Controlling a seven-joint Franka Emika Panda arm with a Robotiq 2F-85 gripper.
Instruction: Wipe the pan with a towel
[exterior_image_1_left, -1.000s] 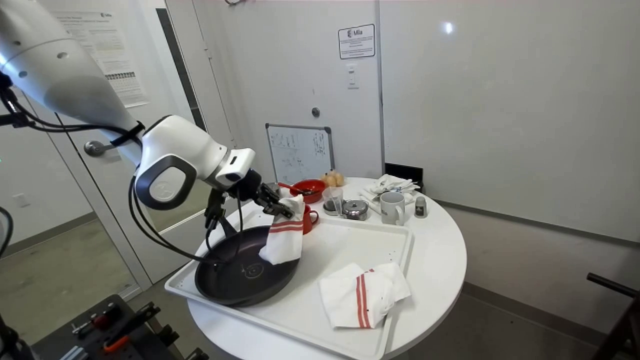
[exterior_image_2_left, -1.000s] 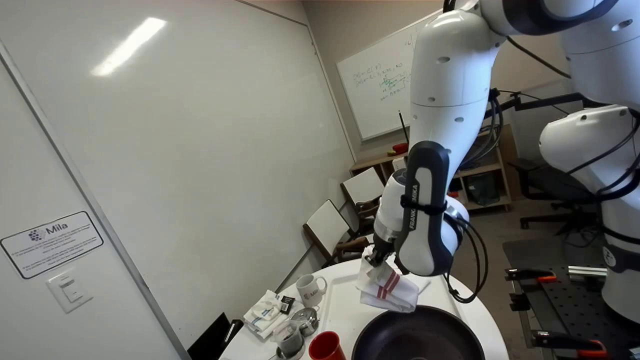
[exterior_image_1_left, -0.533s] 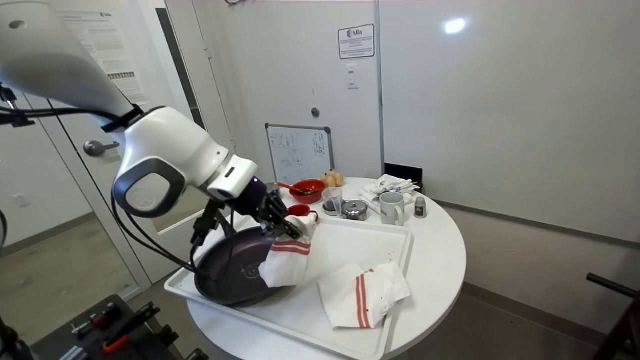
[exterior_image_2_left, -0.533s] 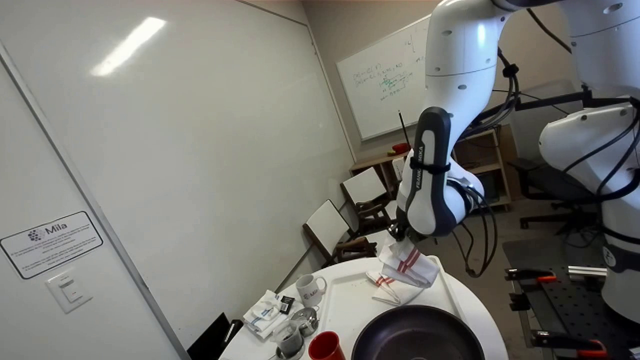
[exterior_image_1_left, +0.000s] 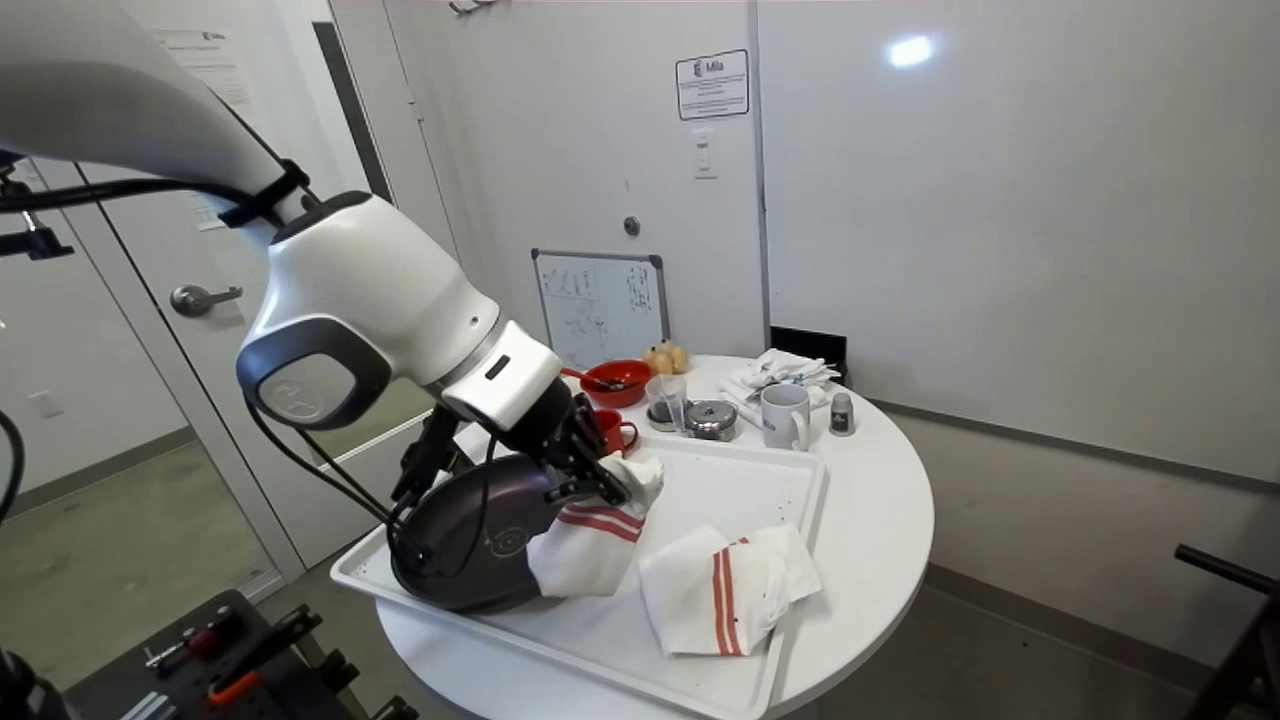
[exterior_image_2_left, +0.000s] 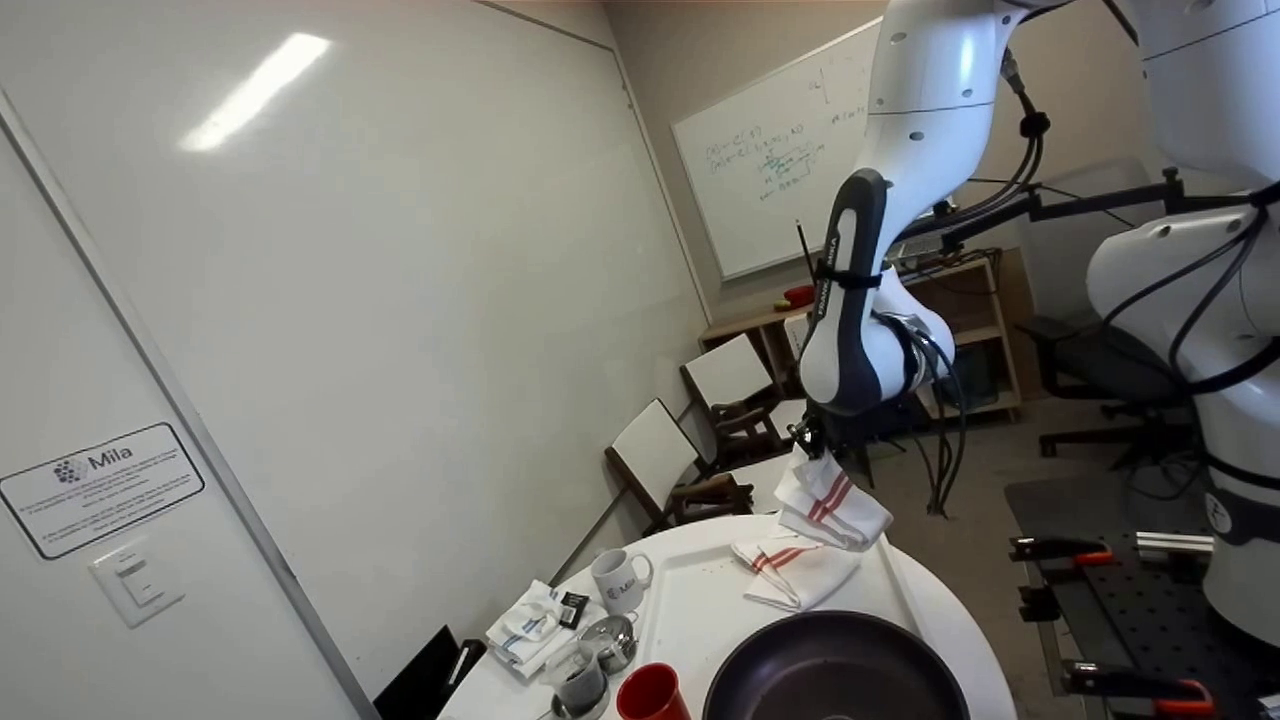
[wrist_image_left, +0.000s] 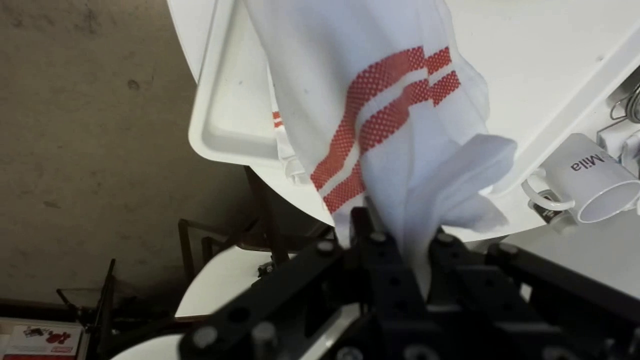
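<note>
A white rectangular tray (exterior_image_1_left: 725, 490) bears a round black pan (exterior_image_1_left: 496, 552) at left; right of it, a white red-striped cloth towel (exterior_image_1_left: 588, 555) hangs pinched in the black gripper (wrist_image_left: 406, 239). Probably positioning: wiping calls for lowering it leftward.

A striped towel (wrist_image_left: 387, 117) is pinched by the gripper (wrist_image_left: 404, 236); the tray (wrist_image_left: 530, 65) is partly hidden behind it, a mug (wrist_image_left: 582, 172) being seen beside the tray.

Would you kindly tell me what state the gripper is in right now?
Gripper: closed, holding a red-striped white towel pinched between its fingers.
</note>
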